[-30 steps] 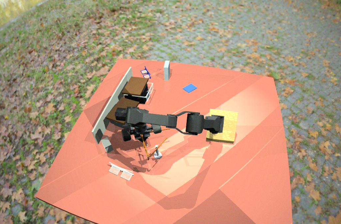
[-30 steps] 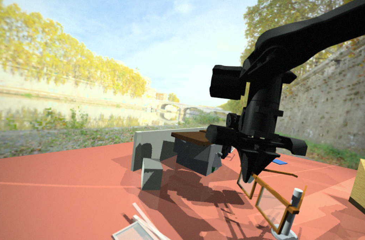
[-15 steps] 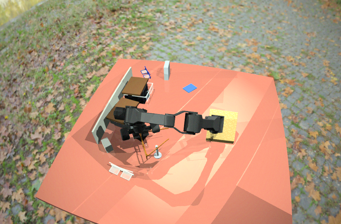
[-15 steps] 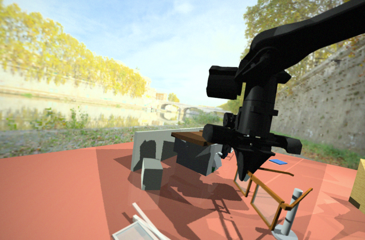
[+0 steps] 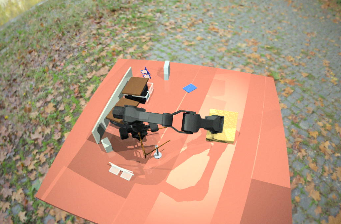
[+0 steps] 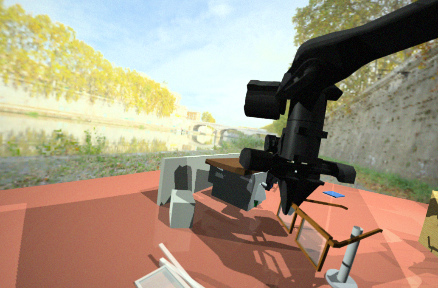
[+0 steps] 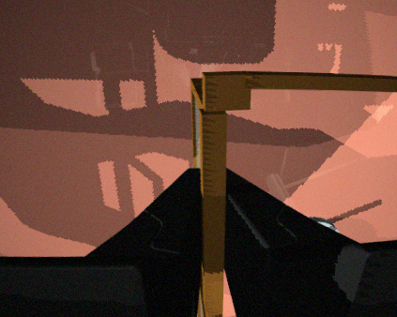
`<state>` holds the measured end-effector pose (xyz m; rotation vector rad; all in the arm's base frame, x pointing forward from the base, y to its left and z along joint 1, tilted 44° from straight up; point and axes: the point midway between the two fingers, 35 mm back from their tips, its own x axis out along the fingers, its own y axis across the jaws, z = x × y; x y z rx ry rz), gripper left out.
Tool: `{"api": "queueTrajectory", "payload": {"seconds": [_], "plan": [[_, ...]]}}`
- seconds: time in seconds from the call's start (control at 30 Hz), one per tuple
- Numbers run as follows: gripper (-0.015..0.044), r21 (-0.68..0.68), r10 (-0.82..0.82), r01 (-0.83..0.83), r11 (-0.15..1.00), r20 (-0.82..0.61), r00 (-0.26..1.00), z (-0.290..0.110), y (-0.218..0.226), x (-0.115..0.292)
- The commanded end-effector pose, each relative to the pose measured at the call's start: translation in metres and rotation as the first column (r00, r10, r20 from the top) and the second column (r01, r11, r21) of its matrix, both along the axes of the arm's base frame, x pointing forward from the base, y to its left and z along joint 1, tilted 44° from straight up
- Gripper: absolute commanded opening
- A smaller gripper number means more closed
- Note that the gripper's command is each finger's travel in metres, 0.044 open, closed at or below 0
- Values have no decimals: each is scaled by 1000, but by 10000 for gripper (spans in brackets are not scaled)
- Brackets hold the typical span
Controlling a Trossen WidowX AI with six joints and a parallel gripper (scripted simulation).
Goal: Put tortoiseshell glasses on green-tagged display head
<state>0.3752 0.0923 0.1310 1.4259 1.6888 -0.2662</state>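
The tortoiseshell glasses (image 5: 142,144) (image 6: 313,222) (image 7: 214,150) hang in the air with temples spread, lenses down. My gripper (image 5: 139,138) (image 6: 287,213) (image 7: 206,181) is shut on their front bar near the middle. The green-tagged head (image 5: 126,102) (image 6: 231,190) has a brown top; its small tag (image 6: 256,203) shows low on the face. The glasses are in front of this head, off to one side and apart from it. The arm partly hides it in the top view. The other head (image 5: 136,85) stands beyond it with white glasses (image 5: 151,88) on or against its face.
A grey post (image 5: 157,155) (image 6: 350,258) stands by the near temple; contact is unclear. White glasses (image 5: 126,174) (image 6: 161,278), blue glasses (image 5: 144,71), a blue square (image 5: 189,88) (image 6: 333,194), grey blocks (image 5: 166,69) (image 6: 181,212) and a yellow block (image 5: 230,124) (image 6: 433,220) are around. A panel (image 5: 112,105) backs the heads.
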Motion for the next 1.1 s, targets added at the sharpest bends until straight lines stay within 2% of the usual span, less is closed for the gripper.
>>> {"api": "queueTrajectory", "payload": {"seconds": [0.0,1.07], "plan": [[0,3,2,-2,1000,-3,1000,-4,-2,4],[0,3,2,-2,1000,-3,1000,-13,-13,18]]}}
